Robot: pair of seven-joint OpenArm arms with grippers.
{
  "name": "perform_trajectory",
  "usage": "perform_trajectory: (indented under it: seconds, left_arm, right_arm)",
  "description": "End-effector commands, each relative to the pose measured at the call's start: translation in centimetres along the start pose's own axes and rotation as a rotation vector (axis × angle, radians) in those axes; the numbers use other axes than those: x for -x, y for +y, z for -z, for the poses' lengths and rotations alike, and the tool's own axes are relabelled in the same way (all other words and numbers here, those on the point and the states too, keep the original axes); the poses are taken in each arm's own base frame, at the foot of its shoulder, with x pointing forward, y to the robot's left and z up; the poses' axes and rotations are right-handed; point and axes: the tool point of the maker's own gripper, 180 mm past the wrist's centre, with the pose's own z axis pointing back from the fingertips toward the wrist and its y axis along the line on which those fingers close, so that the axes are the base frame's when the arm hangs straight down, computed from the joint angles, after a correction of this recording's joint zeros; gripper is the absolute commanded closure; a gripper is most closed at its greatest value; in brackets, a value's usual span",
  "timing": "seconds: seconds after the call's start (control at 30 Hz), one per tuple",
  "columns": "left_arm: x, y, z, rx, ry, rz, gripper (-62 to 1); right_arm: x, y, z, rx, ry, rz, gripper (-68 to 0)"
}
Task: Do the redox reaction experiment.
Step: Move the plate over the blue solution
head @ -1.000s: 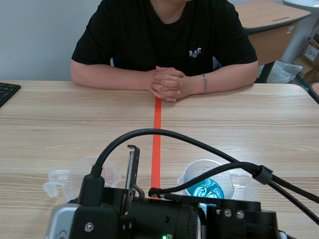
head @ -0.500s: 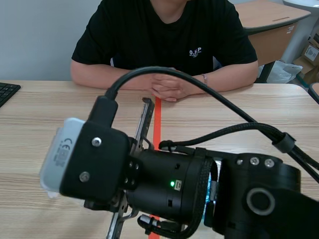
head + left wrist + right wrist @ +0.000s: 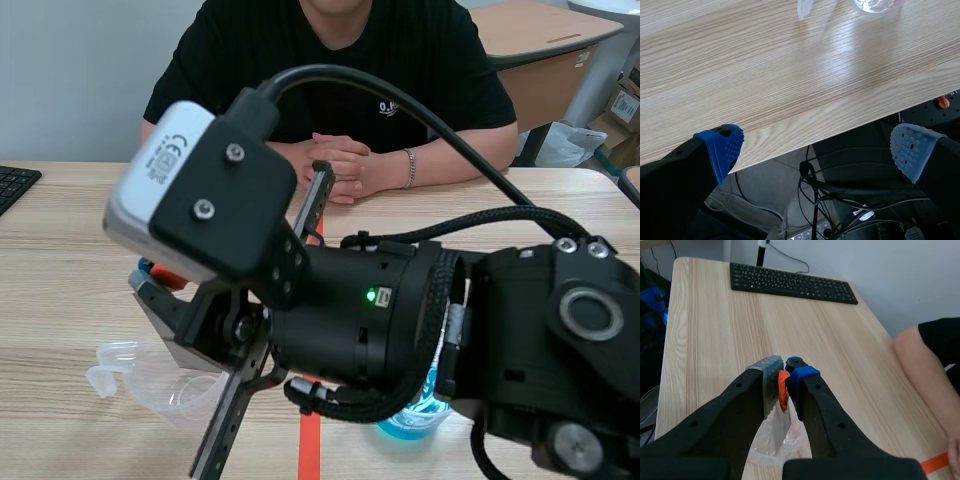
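We saw the right pincer [image 3: 782, 375] pressed together on a small orange piece [image 3: 783, 392], which was pinched between the tips of its two pads. What the piece was, we could not tell. Directly under that pincer a clear plastic beaker [image 3: 774, 437] stood on the table [image 3: 715, 340]. Well ahead of the pincer a black keyboard [image 3: 790, 285] lay near the table's far edge. Off to one side a person's arm [image 3: 925, 355] rested on the wood.

From the scene view, the right arm came in raised across the middle, with its pincer out over the clear beaker. Under the arm, back behind the pincer and just beside the orange tape line [image 3: 318, 225], stood a beaker of blue liquid [image 3: 415, 420]. It was largely hidden. The person sat across the table with hands [image 3: 340, 165] clasped.

The left pincer [image 3: 815, 145] was spread wide and gripped nothing — its blue pads [image 3: 722, 147] hung at the table's near edge, with dark cables [image 3: 815, 190] below. Well ahead of it we could just make out the clear beaker's base.
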Motion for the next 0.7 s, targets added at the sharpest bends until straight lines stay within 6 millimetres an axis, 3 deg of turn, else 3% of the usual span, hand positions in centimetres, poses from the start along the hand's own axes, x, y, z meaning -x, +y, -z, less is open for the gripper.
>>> perform_trajectory:
  seconds: [0.0, 0.3, 0.67]
  left_arm:
    - [-0.7, -0.1, 0.1, 0.0, -0.031, -0.012, -62.3]
    - [-0.7, -0.1, 0.1, 0.0, -0.031, -0.011, -62.3]
    - [-0.7, -0.1, 0.1, 0.0, -0.031, -0.011, -62.3]
  right_arm:
    - [-2.3, -1.0, -0.1, 0.028, -0.06, -0.017, -1.5]
    - [-5.1, -2.6, -1.1, 0.062, -0.048, -0.036, -1.5]
    - [-5.7, -5.2, -3.2, 0.119, -0.033, -0.041, -1.5]
